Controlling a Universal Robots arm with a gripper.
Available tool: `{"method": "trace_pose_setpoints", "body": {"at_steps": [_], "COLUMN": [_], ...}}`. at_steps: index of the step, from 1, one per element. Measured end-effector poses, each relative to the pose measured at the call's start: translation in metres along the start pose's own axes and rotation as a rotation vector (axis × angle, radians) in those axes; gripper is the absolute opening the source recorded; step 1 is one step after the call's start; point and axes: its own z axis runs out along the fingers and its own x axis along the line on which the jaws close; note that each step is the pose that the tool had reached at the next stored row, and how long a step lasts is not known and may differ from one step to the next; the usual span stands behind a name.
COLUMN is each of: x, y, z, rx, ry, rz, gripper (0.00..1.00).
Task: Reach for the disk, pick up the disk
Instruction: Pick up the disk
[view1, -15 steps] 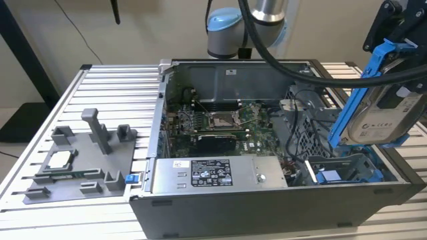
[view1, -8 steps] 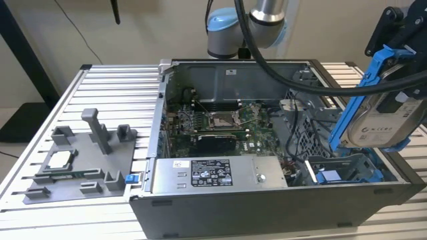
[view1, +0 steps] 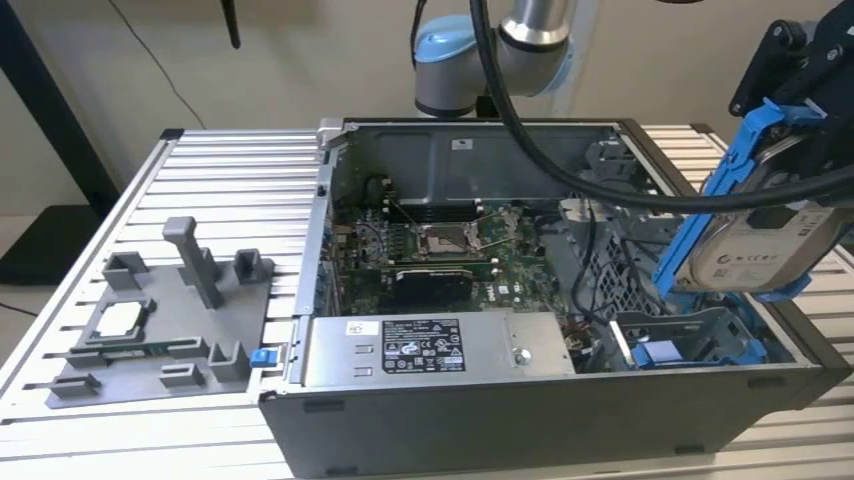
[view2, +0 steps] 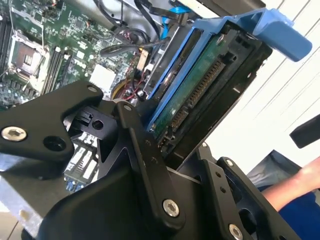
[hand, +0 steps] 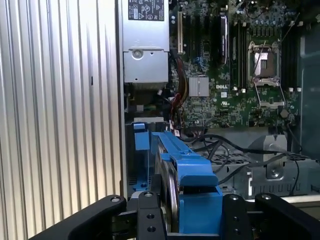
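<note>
Fingers: mine, clamped on the disk's blue caddy from both flat sides; in both wrist views the black links sit tight against it.
Disk: in my grip, lifted clear, hanging on edge and tilted, white label facing the exterior view.
Where it is: between my fingers, above the drive bay at the near corner of the open computer case.
Progress: reach looks done and the grasp made; by my judgement the pick-up is essentially complete, since nothing beneath touches the disk.
Below my fingers: the emptied bay with a blue bracket left inside, loose black cables just beyond it.
Farther from my fingers: motherboard and silver power supply, both well apart from the disk.
Edges: the case wall runs close under the disk's lower end; the cables are the nearest snag.
Open room: free air above and outward over the ribbed table.
Caution: a person's arm lies beyond the table edge, on the far side of my fingers.
</note>
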Motion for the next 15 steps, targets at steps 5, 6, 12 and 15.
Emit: {"method": "trace_pose_setpoints", "body": {"at_steps": [5, 6, 12, 15], "x": [0.0026, 0.0027, 0.0037, 0.0042], "y": [-0.0026, -0.0026, -0.0024, -0.0016], "z": [0.0053, 0.0067, 0.0152, 0.019], "rx": [-0.0001, -0.0001, 0.0, 0.0001], "ry": [-0.0034, -0.0033, -0.0036, -0.0037], "rz": [0.0, 0.0, 0.0, 0.0], "gripper": [0.0, 0.0, 0.0, 0.0]}}
